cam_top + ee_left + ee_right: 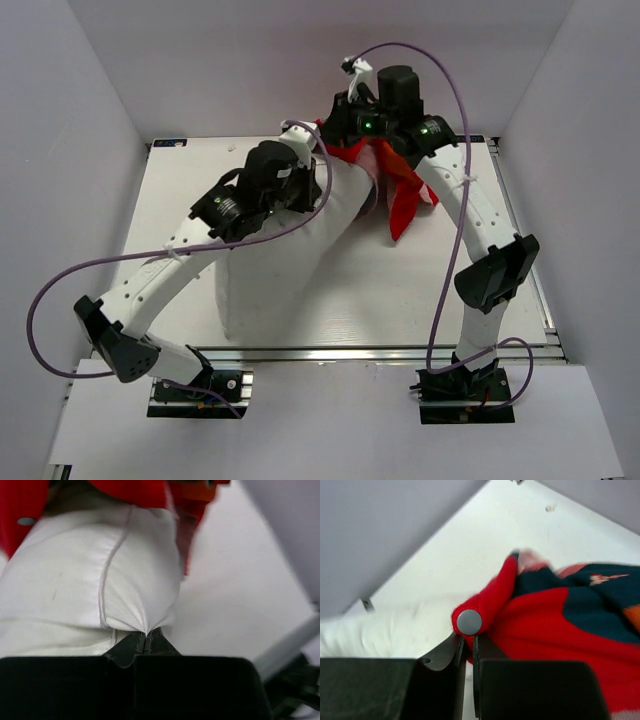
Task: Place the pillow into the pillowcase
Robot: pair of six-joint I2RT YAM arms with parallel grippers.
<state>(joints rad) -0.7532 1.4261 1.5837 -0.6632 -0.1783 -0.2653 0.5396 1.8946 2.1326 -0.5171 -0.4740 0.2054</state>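
Left gripper [147, 641] is clamped tight on a small pucker of the pillow [95, 580] cover beside a seam. Right gripper [468, 645] is pinched on the pillowcase [540, 630] hem, just under a grey snap [469, 621]. The pillow is held up off the table [420, 290] by the left gripper, running from the near left toward the far centre, its far end at the bunched red mouth. Risks: the left pinch holds only thin fabric and may slip or merely stretch the cover when pushed. The hem may slip from the right jaws, or the case may bunch ahead of the pillow.
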